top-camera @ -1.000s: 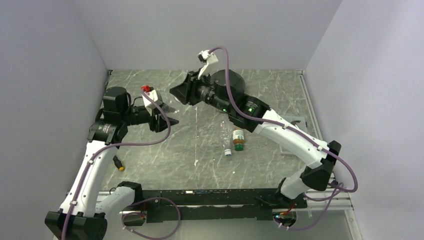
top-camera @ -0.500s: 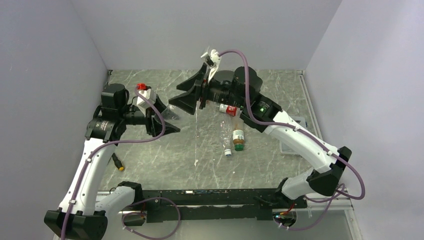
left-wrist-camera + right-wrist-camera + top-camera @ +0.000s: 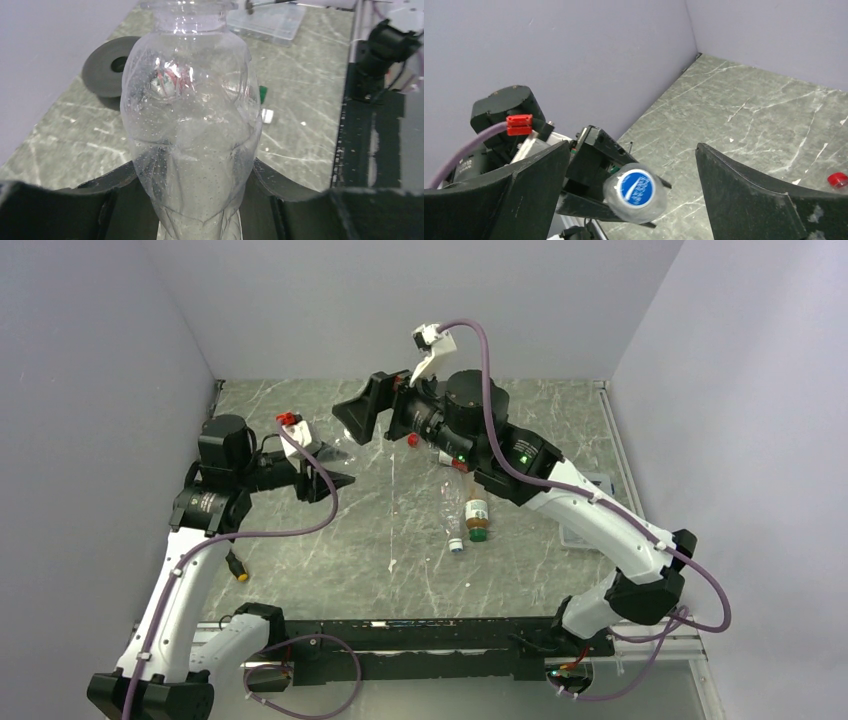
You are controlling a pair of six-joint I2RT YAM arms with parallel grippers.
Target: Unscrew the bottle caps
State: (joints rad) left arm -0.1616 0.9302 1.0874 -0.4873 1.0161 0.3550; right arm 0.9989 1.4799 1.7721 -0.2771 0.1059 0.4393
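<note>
Clear bottle (image 3: 192,125), blue cap (image 3: 636,187), perhaps lettered

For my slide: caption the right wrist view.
Open right gripper faces the blue-capped clear bottle held by the left gripper.

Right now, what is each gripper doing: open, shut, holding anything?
Left gripper: closed on the clear bottle.
Right gripper: open, empty, facing the bottle's blue cap.

Grey-green marbled table (image 3: 330,560). Clear plastic tray (image 3: 592,483) at the table's right edge, partly hidden. Dark grey disc with a centre hole (image 3: 107,72) lies flat at the table's wall-side edge. Small black, yellow-tipped item (image 3: 237,569) near the table's left edge.
</note>
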